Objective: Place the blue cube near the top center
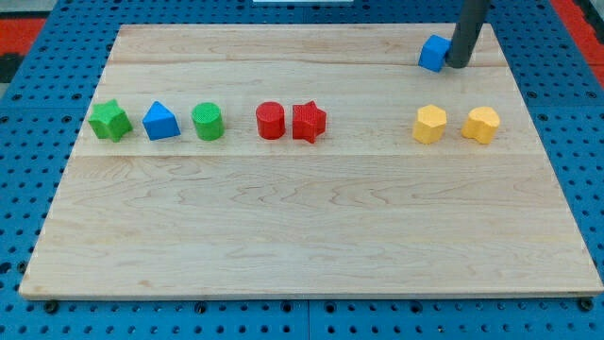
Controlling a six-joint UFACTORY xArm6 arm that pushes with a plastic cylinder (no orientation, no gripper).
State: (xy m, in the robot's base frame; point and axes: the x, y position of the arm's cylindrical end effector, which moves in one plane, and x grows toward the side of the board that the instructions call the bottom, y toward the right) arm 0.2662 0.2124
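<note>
On the wooden surface (pixel 311 217), my tip (pixel 455 64), a plain rod end effector gripping nothing, touches the blue cube (pixel 433 53) just at its left; push slowly leftward.

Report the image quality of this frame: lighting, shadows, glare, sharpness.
Camera view: even, soft lighting with only faint shadows under the blocks; mild sheen on the wooden board, no harsh glare; blue cube and my tip beside it are sharp; the rod's top is cut off by the frame.
</note>
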